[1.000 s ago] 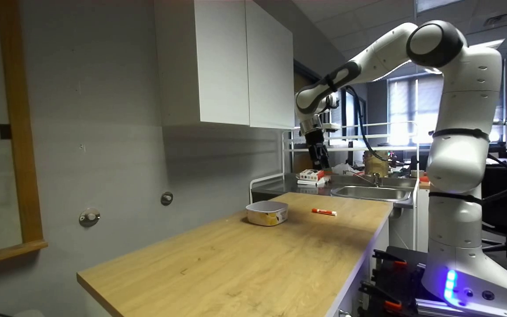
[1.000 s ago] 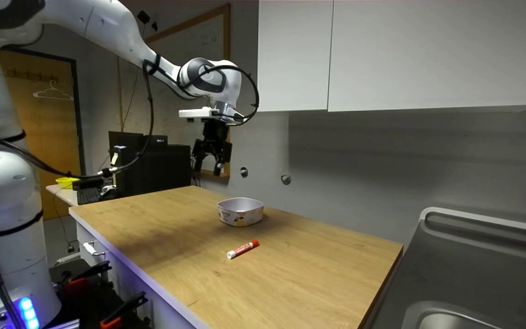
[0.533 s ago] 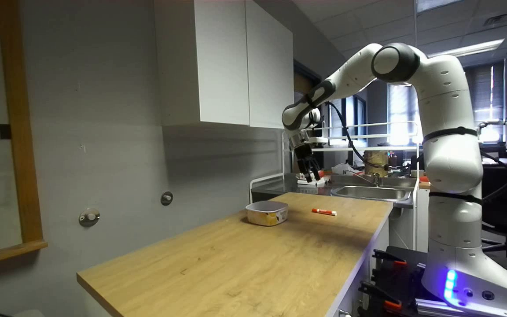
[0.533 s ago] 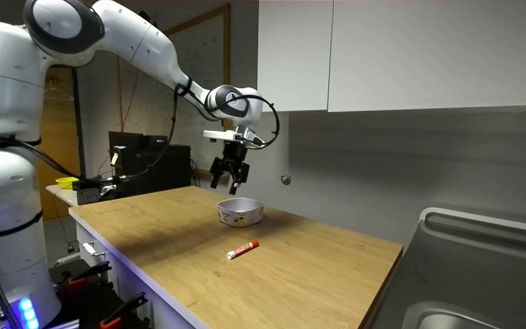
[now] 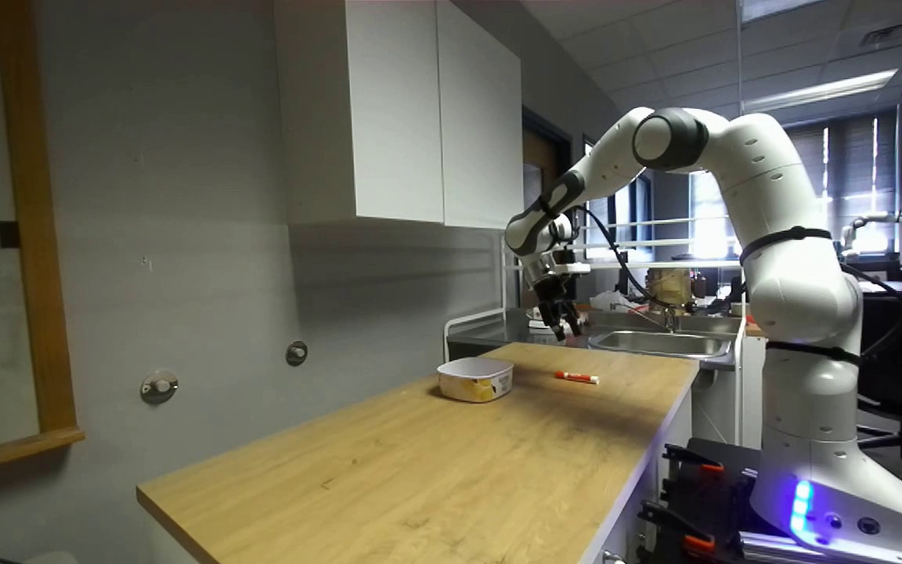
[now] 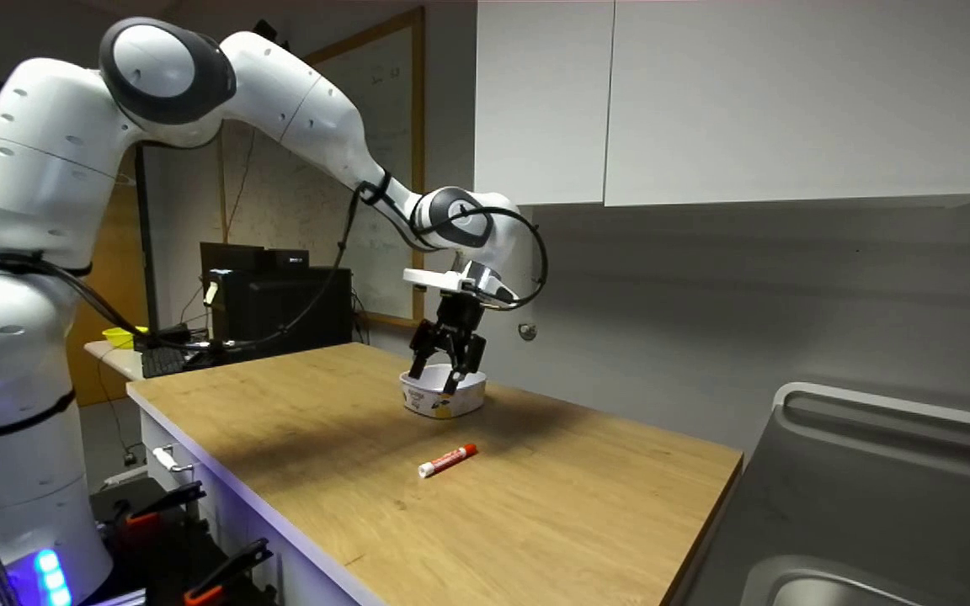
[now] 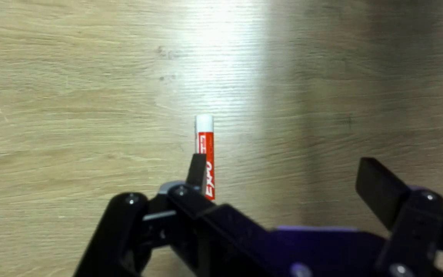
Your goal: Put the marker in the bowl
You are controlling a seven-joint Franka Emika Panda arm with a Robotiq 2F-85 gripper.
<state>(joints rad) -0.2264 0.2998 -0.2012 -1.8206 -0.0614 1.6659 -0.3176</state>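
The marker, red with one white end, lies on the wooden table in both exterior views point(image 5: 577, 377) point(image 6: 448, 460). In the wrist view the marker point(image 7: 209, 146) is partly hidden behind the left finger. The white bowl with a fruit pattern stands upright near the wall in both exterior views point(image 5: 476, 385) point(image 6: 424, 401). It is out of the wrist view. My gripper point(image 5: 568, 335) is open and empty, above the table. In an exterior view the gripper point(image 6: 432, 383) overlaps the bowl's picture. In the wrist view the gripper point(image 7: 281, 159) has its fingers wide apart, the marker under the left one.
The wooden table point(image 5: 388, 462) runs along the wall. White wall cabinets point(image 6: 746, 101) hang above it. A metal sink point(image 5: 666, 342) and steel counter point(image 6: 881, 497) adjoin the table's end. Black clamps point(image 6: 228, 568) sit by the robot base.
The arm has come down and reached forward. In an exterior view the gripper has moved down and right, from above the table to overlapping the bowl's picture. Marker and bowl have not moved.
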